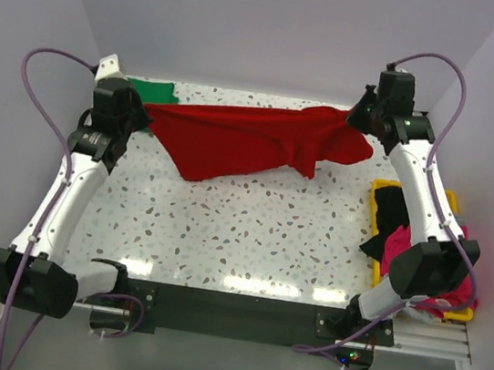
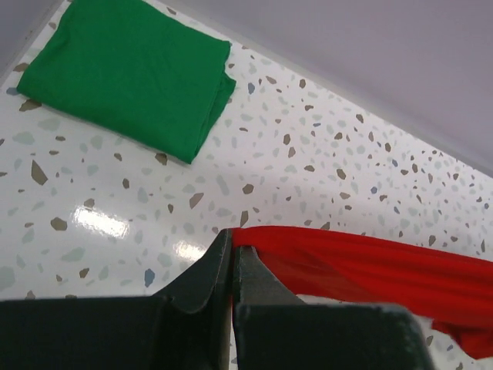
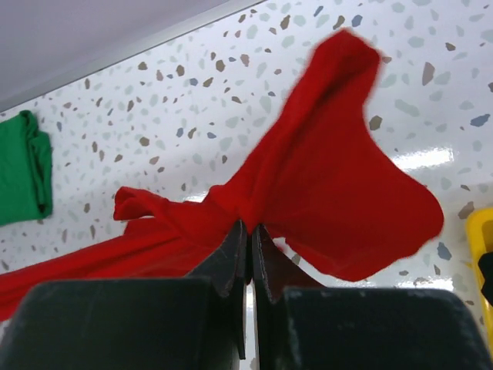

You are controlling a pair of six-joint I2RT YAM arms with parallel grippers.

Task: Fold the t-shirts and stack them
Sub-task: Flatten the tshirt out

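The red t-shirt (image 1: 244, 139) hangs stretched between my two grippers above the far part of the table. My left gripper (image 1: 145, 114) is shut on its left end, seen in the left wrist view (image 2: 233, 235) with the red cloth (image 2: 370, 270) running off to the right. My right gripper (image 1: 356, 117) is shut on its right end; in the right wrist view (image 3: 249, 230) the red shirt (image 3: 323, 185) bunches at the jaws. A folded green t-shirt (image 1: 152, 91) lies flat at the far left corner, also in the left wrist view (image 2: 131, 69) and the right wrist view (image 3: 23, 166).
A yellow tray (image 1: 377, 192) at the right edge holds black (image 1: 391, 205) and magenta (image 1: 404, 248) garments, partly under my right arm. The back wall stands close behind the shirts. The speckled table (image 1: 241, 230) lies below the hanging shirt.
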